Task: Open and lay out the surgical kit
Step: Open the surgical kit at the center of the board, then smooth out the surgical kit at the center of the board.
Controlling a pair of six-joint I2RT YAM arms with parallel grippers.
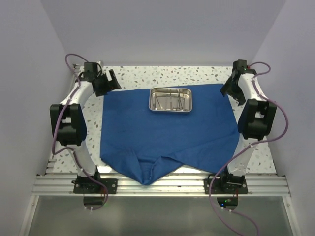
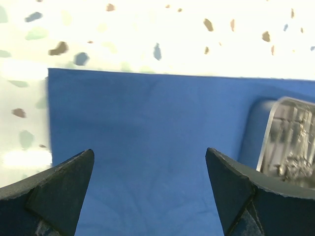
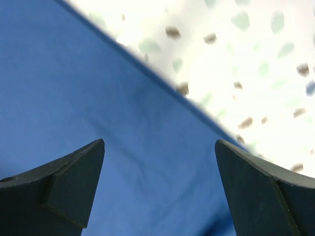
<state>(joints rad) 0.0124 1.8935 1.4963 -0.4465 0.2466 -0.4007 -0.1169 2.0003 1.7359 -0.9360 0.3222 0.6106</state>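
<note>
We see the blue cloth wrap [image 1: 167, 137] spread across the speckled table [image 1: 162, 73], its near corner drooping over the front edge. The steel tray [image 1: 170, 110] sits far-centre on it, and the instruments [image 1: 170, 102] inside are too small to distinguish. The left gripper [image 2: 149, 157] and right gripper [image 3: 160, 142] hang wide open and empty above the far corners.

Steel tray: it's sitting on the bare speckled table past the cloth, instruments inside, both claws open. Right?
Not quite. The steel tray sits on the blue cloth, close to its far edge, not on the bare table; the top external view shows this. The instruments are inside it, and the left claw and right claw are both open.
</note>
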